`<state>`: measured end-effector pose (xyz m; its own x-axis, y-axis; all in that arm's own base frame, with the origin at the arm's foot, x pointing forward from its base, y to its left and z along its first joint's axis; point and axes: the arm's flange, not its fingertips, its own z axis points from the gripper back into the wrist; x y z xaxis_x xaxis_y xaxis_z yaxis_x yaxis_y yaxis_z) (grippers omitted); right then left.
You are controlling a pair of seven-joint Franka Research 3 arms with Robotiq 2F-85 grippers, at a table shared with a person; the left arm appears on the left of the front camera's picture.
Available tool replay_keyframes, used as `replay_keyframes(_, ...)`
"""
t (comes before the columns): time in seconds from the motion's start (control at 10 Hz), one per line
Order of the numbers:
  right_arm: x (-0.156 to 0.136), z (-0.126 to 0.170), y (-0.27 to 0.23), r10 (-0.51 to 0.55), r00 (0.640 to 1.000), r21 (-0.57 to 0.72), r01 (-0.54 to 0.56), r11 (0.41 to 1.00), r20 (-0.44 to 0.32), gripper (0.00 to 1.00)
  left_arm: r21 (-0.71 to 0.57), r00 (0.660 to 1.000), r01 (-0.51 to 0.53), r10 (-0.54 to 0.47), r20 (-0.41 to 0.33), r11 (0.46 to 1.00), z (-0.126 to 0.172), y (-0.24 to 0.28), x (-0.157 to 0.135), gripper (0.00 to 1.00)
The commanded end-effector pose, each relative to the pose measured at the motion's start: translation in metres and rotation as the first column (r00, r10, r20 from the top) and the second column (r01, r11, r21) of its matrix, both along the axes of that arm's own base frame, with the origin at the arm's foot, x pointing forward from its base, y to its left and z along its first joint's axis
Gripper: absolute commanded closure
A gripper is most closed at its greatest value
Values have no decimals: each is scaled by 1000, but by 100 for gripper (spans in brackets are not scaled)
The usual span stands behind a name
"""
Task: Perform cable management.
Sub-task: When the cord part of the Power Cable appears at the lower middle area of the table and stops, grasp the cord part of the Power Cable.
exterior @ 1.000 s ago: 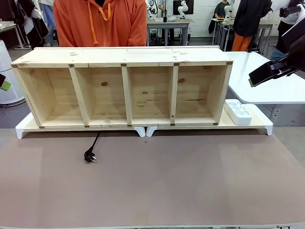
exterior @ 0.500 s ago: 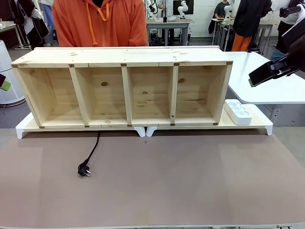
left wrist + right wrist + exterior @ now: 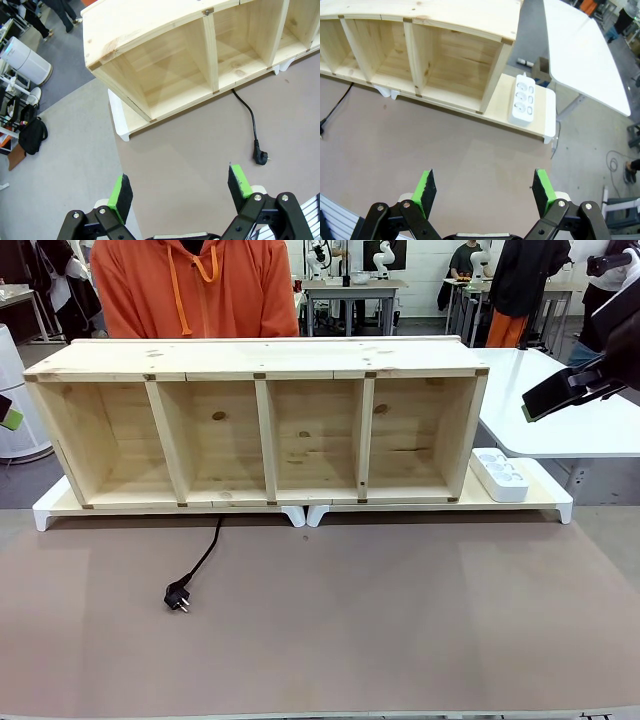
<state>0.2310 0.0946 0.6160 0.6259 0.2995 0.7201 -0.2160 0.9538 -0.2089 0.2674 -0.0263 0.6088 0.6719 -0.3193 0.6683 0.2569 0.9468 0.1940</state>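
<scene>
Setting: open-plan laboratory hall.
Metal-legged work tables (image 3: 352,287) in rows behind, white bench (image 3: 560,405) adjacent, standing person (image 3: 522,280), grey floor (image 3: 60,145).

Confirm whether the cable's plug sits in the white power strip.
No, the plug lies on the brown table, far left of the power strip.

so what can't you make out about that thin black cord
- Front view: thin black power cord vanishes at the foot of the pale wooden shelf; far end hidden.
- Right wrist view: left edge cuts the cord off.
- Front view: shelf hides the hands of the person in orange.
</scene>
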Motion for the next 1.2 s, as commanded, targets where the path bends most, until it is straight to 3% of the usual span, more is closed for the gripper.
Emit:
replay_keyframes(0.0,0,0,-1,-3,1000,-1,3,1000,2,0,4,1000,0,0,2,1000,1,-1,0,0)
replay_keyframes(0.5,0,0,0,0,1000,0,0,1000,0,0,4,1000,0,0,2,1000,1,-1,0,0)
replay_keyframes(1.1,56,1,135,147,985,106,-137,985,-86,0,4,1000,0,0,2,1000,1,-1,0,0)
